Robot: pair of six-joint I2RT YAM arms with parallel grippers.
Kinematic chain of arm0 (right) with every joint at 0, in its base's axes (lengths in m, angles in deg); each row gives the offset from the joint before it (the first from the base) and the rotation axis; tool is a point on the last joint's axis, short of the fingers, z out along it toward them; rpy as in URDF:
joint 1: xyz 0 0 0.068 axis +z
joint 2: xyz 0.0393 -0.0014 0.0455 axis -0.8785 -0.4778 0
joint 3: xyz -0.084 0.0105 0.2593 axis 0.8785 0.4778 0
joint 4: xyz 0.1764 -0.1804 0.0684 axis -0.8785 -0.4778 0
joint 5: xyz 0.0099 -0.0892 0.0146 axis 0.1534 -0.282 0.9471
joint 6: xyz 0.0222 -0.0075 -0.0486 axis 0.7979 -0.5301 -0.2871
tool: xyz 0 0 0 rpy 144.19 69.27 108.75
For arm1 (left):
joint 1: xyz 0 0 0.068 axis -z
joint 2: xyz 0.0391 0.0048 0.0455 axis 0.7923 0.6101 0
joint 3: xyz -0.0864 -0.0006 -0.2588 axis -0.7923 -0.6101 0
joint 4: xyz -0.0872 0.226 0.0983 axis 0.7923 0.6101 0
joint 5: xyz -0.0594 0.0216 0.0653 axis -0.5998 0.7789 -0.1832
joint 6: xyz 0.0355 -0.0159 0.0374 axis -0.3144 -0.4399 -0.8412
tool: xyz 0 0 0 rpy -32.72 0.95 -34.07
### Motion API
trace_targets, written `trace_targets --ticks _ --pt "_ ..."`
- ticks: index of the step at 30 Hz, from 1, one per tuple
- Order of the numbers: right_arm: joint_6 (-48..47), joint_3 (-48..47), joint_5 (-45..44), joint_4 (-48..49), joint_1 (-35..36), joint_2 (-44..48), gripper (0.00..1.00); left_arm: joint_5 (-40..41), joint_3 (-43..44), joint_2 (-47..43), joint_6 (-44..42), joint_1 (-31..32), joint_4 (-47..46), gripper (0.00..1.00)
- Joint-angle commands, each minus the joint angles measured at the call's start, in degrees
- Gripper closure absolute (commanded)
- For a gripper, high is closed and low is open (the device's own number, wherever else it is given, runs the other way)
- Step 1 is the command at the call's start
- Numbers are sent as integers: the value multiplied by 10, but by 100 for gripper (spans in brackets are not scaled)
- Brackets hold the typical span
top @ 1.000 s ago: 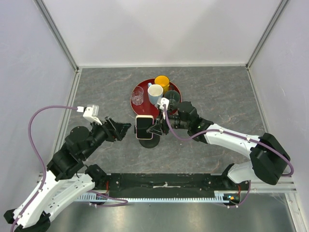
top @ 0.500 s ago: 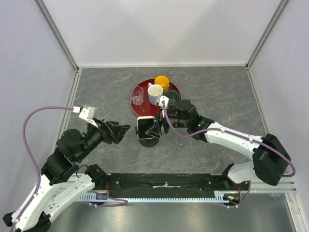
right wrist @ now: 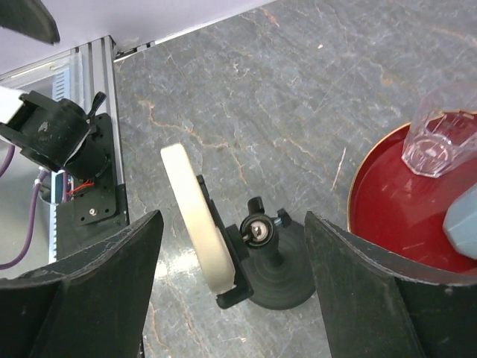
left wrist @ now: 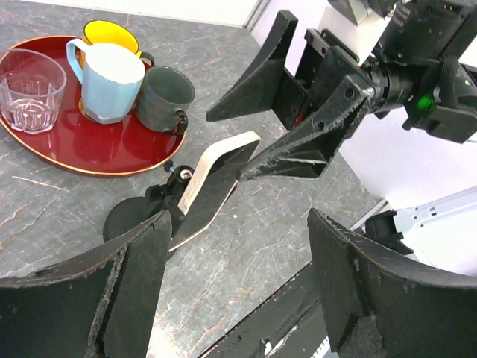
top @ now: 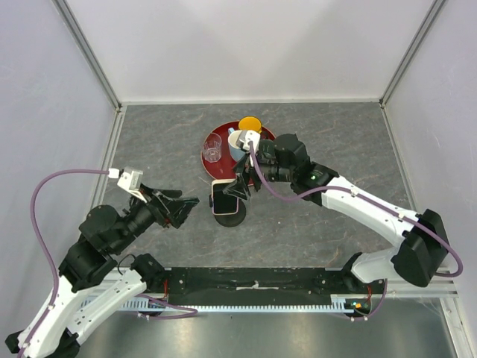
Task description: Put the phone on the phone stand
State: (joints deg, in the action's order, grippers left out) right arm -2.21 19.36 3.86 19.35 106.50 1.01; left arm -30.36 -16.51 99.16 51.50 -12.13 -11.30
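Left jaws, right jaws both spread; pale-backed phone (left wrist: pixel 215 180) sits tilted in black phone stand (right wrist: pixel 282 282).

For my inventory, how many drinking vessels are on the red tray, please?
4: clear glass tumbler at left, pale blue mug centre, yellow cup behind, dark grey mug right.

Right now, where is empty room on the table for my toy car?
Bare table lies between the left wall and the red tray, and beyond the right arm toward the right wall. Crowded: the phone stand, between left claw and right claw.
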Motion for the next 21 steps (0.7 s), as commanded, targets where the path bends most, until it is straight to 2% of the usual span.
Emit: trace_targets --ticks 1,11,14,19,20,21 --pt "-53 -55 14 -50 1 -24 18 -28 14 -6 -22 1 0 20" --pt "-61 -88 67 -69 2 -62 41 -37 20 -39 -17 2 17 18" --pt "-69 -98 73 -79 8 -68 50 -44 21 -48 -12 2 17 18" --pt "-65 -102 79 -81 15 -67 79 -60 23 -54 -4 2 18 18" --pt "-58 -102 77 -81 14 -60 93 -62 23 -54 -4 2 17 18" --pt "-53 -102 70 -81 14 -57 100 -62 24 -55 -3 1 17 18"
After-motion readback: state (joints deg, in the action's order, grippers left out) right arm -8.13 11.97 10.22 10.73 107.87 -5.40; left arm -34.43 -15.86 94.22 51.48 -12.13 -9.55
